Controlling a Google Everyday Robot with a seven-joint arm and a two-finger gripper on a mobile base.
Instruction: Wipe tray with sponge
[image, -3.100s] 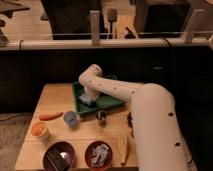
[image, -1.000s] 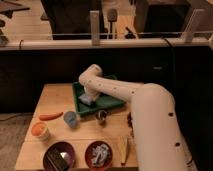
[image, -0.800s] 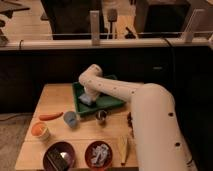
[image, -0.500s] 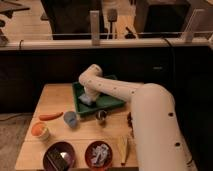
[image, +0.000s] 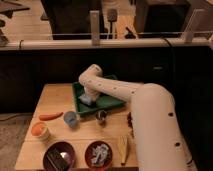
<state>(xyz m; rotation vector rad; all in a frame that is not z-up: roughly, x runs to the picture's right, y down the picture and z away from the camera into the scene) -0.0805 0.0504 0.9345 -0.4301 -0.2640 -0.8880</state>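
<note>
The dark green tray (image: 111, 104) sits at the back of the wooden table. The pale blue and whitish sponge (image: 86, 100) lies in the tray's left part. My gripper (image: 89, 96) hangs from the white arm, which reaches over the tray from the right. The gripper points down onto the sponge and touches it.
On the table (image: 55, 100) in front of the tray stand a small blue cup (image: 70, 118) and a small dark cup (image: 101, 116). An orange carrot-like item (image: 50, 116), an orange cup (image: 40, 130), two dark red bowls (image: 59, 158) (image: 99, 153) and a yellowish item (image: 124, 148) are nearer. A counter rail runs behind.
</note>
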